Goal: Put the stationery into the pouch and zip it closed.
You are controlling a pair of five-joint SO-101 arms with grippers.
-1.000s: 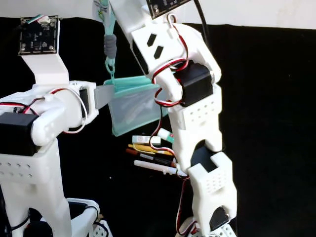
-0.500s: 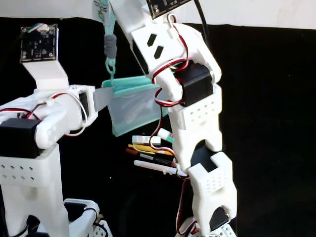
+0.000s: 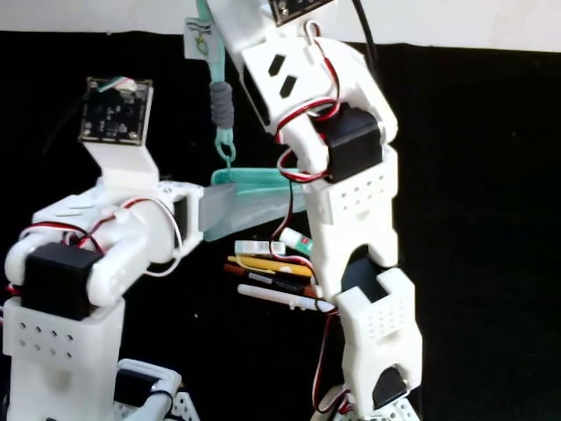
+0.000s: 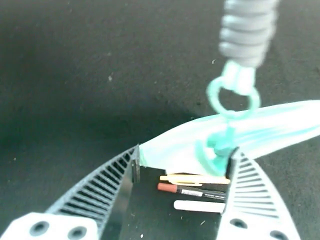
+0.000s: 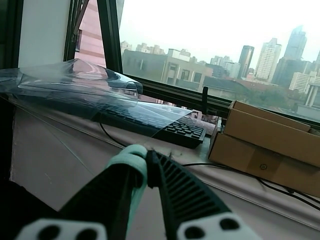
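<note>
From above we see the left gripper (image 3: 207, 209) open at the pouch (image 3: 259, 195), which hangs off the table (image 3: 473, 219) above the pens (image 3: 272, 274); its strap (image 3: 224, 105) runs straight up; from the left wrist, the jaws are open at the pouch's end, with the pens beneath; from the right wrist, the right gripper (image 5: 148, 161) is closed tight on the strap.
</note>
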